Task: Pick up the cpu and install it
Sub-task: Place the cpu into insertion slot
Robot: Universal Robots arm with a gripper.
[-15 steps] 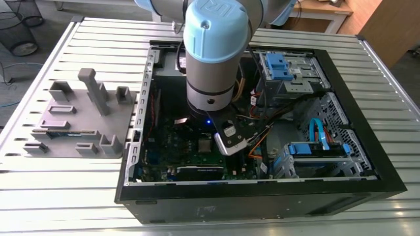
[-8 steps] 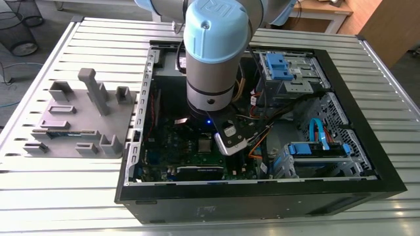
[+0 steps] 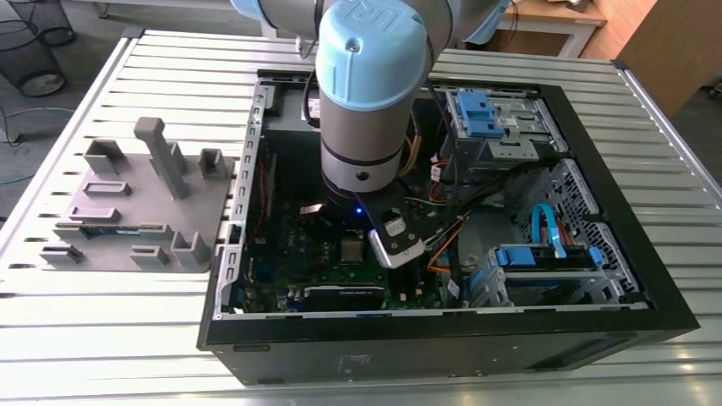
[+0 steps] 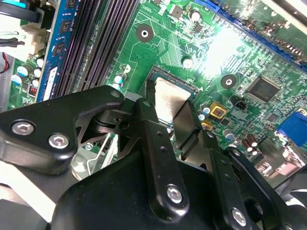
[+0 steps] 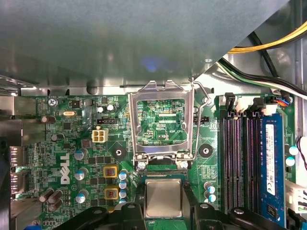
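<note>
Since the black two-finger gripper (image 4: pixel 169 112) sits low over the green motherboard (image 5: pixel 72 143), pinching the small flat square silver-topped cpu (image 5: pixel 163 197) by two opposite edges, we log the pick-up as done and the chip as brought to its socket. We cannot tell whether the cpu is fully seated. The hinged silver metal retention frame (image 5: pixel 160 92) stands open just beside it, so we judge installation unfinished.

Shiny silver cpu (image 5: pixel 163 198) with darker rim; black claw (image 4: pixel 170 103); green motherboard (image 5: pixel 72 143) with black memory slots (image 5: pixel 235 158); grey tray (image 3: pixel 124 211); ribbed silvery desk (image 3: pixel 113 338).
</note>
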